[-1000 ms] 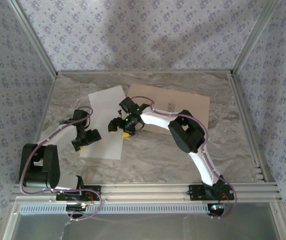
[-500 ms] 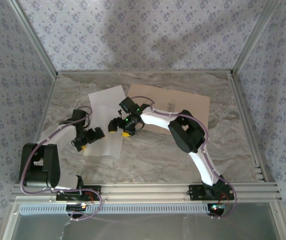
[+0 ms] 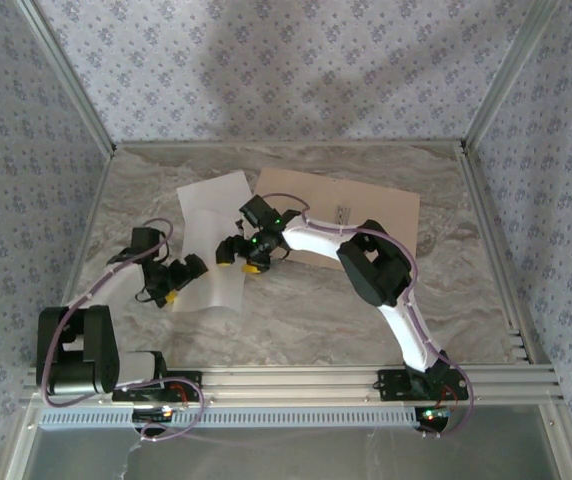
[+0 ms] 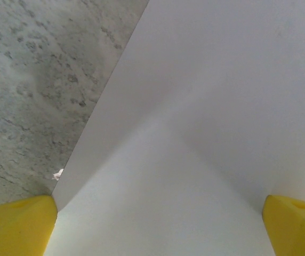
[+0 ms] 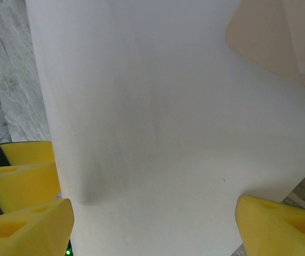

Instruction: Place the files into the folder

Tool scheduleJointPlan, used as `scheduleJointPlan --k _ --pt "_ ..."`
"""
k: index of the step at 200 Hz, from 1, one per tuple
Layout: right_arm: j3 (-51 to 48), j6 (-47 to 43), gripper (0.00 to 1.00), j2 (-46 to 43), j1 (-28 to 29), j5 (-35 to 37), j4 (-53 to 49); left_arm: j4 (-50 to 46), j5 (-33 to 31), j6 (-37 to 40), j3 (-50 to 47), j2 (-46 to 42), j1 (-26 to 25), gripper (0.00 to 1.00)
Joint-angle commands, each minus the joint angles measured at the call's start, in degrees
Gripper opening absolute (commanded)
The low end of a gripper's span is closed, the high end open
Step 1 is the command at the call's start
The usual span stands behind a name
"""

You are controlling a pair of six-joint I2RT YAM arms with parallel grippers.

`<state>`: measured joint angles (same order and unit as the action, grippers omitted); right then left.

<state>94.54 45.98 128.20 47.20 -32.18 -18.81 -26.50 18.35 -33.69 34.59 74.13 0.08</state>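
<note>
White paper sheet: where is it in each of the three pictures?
Top external: white paper left of centre, beside the tan folder.
Left wrist: paper across the right and bottom.
Right wrist: paper across the middle.
Shared landmark: grey marble table along the paper's left edge.

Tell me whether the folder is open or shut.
Open: the folder lies spread flat, its metal clip exposed at the middle crease.

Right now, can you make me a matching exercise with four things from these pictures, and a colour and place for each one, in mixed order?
1 folder
2 paper sheet
3 left fingers
4 metal clip

A yellow, wide apart above the paper
B grey, at the folder's middle
C tan, lying open and flat
D white, left of the folder

Pairs: 1-C, 2-D, 3-A, 4-B
</note>
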Motion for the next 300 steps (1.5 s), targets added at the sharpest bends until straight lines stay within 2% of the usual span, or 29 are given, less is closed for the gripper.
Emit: scheduleJointPlan --k 1,55,168,300 --pt "-2.66 1.82 0.84 -0.57 -0.28 -0.62 -0.47 0.16 3.90 -0.88 -2.29 -0.99 0.72 1.00" --pt "-3.73 2.53 0.85 -1.03 -0.77 -1.04 0.46 2.87 7.64 -1.79 -4.69 -2.69 1.97 1.00" --pt "-6.79 0.14 0.86 -2.95 -2.07 1.81 -2.15 3.83 9.51 -2.27 -6.30 -5.74 2.14 1.00" --pt "-7.10 -2.62 0.85 -2.69 -0.53 5.98 -6.11 6.19 12.29 -2.92 -7.74 -6.90 2.13 1.00"
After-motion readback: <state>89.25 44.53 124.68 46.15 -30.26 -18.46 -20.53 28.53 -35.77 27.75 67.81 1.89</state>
